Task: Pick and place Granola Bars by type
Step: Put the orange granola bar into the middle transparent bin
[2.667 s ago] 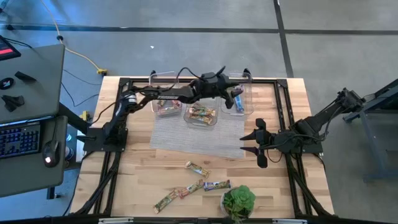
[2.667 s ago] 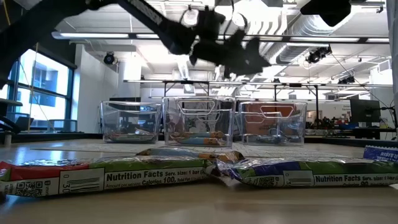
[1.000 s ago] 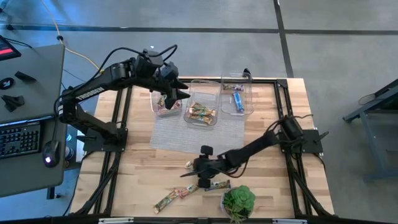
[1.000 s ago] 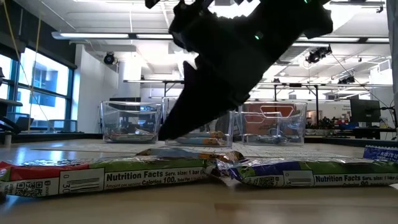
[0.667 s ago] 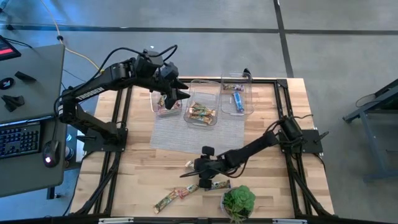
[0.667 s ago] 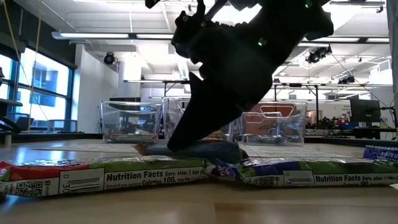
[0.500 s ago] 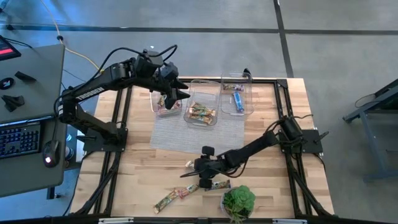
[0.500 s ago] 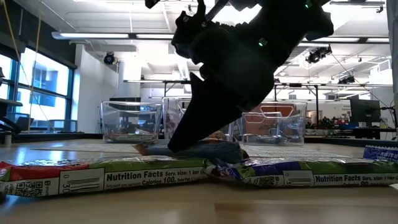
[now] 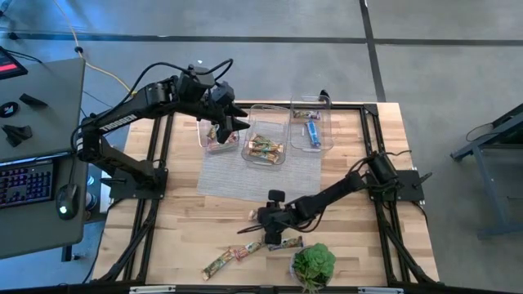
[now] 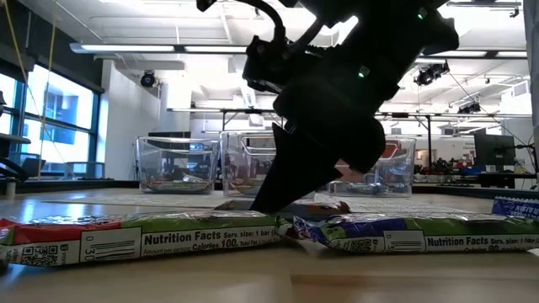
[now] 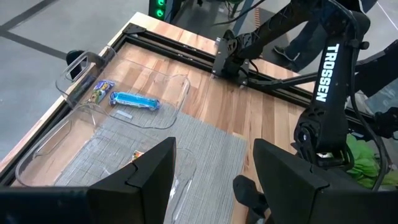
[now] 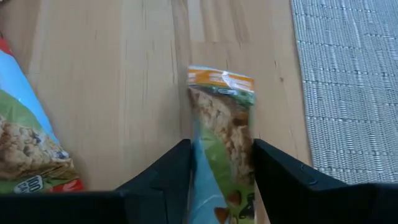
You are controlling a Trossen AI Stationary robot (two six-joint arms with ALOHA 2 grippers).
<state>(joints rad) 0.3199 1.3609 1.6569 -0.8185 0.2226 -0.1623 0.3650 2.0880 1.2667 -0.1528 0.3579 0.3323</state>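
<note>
Right gripper (image 12: 221, 163) low on table, fingers clamped on green-gold bar (image 12: 222, 124), likely for lifting to its bin; left gripper (image 9: 231, 122) waits spread above left bin (image 9: 214, 140); loose bars (image 9: 239, 255) remain near plant (image 9: 313, 263).

Three bins (image 9: 265, 135) side by side on mat (image 9: 257, 175), loose bars (image 9: 245, 251) in front, plant (image 9: 313, 264) right of them

The high camera looked down at a slant on the whole table (image 9: 188, 237). The low one sat at tabletop height, close behind two wrapped bars (image 10: 143, 238), facing the clear bins (image 10: 269, 164). The left wrist camera looked past its fingers (image 11: 152, 171) across the bins. The right wrist camera peered close at a bar (image 12: 221, 124) between its fingers (image 12: 171, 177).
</note>
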